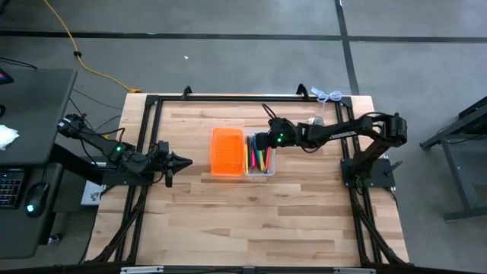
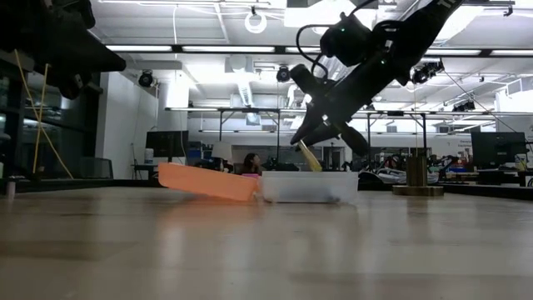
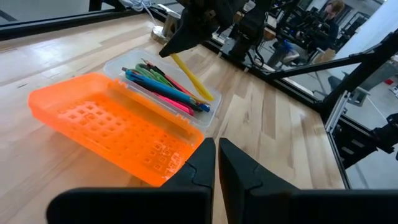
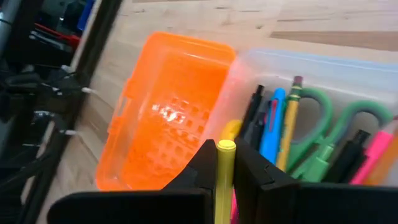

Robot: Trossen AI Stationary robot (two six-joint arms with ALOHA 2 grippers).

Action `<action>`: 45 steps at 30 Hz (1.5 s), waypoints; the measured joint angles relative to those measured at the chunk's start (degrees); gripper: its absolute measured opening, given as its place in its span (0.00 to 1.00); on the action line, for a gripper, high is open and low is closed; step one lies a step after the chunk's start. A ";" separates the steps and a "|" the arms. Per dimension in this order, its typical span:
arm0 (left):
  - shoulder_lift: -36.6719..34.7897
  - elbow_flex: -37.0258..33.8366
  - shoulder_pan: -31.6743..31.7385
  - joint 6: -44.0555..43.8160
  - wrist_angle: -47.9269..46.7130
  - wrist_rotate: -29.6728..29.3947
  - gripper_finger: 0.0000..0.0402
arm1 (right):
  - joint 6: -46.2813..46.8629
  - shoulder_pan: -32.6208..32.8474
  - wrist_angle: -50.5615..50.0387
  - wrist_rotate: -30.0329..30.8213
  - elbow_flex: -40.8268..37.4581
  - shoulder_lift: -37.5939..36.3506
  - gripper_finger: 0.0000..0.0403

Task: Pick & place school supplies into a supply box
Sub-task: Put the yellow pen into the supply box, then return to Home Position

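While the box (image 1: 243, 153) lies open near the middle of the tabletop (image 1: 259, 221), a yellow marker (image 4: 224, 180) is held clamped between the fingers of the right gripper (image 1: 257, 142), which hangs just above the clear tray (image 3: 210, 116). In the left wrist view the marker (image 3: 191, 77) is seen slanting down from that gripper (image 3: 176, 42), its lower end over the supplies already lying in the tray. Those supplies are packed side by side along the tray: green scissors (image 4: 323, 134), a blue pen (image 4: 272, 127), a black pen (image 4: 254, 112), a yellow pencil (image 4: 290, 121) with a pink eraser, and a pink marker (image 4: 373, 152). Whether the marker's tip touches them cannot be told. The orange lid (image 1: 227, 151) is attached along the tray's side toward the left arm, and in the low view it is seen tilted, one edge raised off the tabletop (image 2: 266, 250).

The left gripper (image 1: 183, 161) is slightly open and empty, pointed toward the orange lid from well to its side, above bare wood. A brass-coloured object (image 2: 417, 177) stands on the tabletop beyond the tray in the low view, and a person (image 2: 249, 163) is seated far behind in the room.
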 joint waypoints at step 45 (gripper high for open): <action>0.02 0.04 0.00 0.03 -0.39 -0.13 0.12 | -7.02 -1.35 1.31 1.48 0.00 2.48 0.29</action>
